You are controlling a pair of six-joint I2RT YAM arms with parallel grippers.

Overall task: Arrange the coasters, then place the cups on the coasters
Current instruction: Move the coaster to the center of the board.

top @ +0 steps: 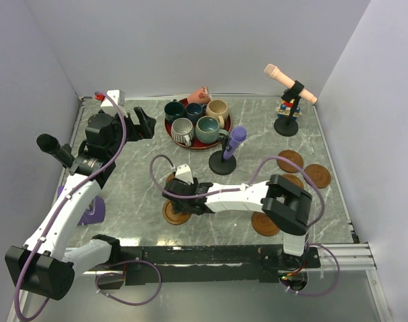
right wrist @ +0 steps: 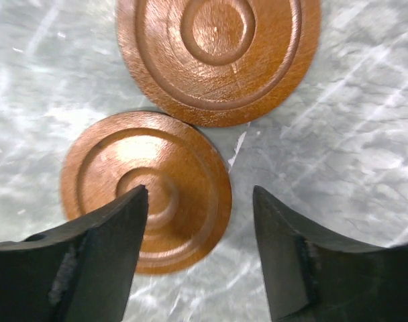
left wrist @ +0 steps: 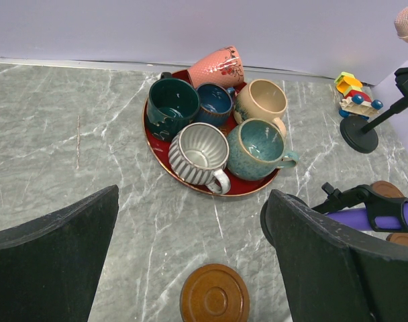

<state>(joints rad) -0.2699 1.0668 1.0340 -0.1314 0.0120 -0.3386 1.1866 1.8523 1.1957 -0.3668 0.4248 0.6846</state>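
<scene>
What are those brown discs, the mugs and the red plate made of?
The coasters look like wood, stained brown with a slight sheen: grain and turned ring grooves show. The cups seem glazed ceramic: glossy, speckled colour. The red plate is glossy, perhaps lacquer or plastic; I cannot tell.

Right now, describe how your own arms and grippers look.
Both arms, left arm and right arm, have white tubular links and blocky black joints, with purple cables looping along them. The left gripper and right gripper have broad matte black fingers.
</scene>
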